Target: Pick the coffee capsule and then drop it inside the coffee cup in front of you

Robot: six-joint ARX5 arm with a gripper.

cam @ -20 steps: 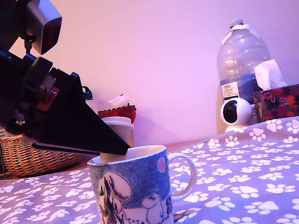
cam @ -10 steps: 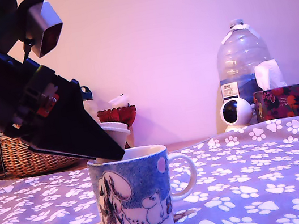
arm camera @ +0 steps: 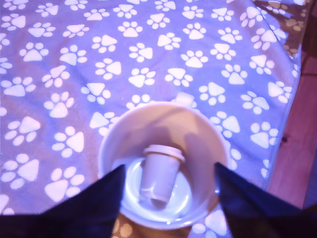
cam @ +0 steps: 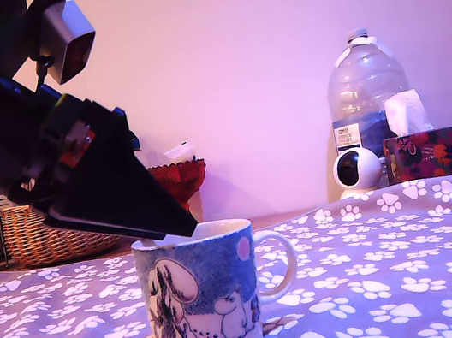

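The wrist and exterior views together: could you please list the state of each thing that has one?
coffee capsule: released, inside the cup, rim uppermost.
coffee cup: upright on the cloth, holding the capsule.
gripper: open above the cup's mouth, fingers apart and empty.
water bottle: upright, capped.

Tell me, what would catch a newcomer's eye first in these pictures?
Probably the big black gripper, slanting down from the exterior view's left to the rim of the blue cartoon mug on the paw-print cloth. In the wrist view, the pale coffee capsule lies inside the mug's white bowl, between the open fingers.
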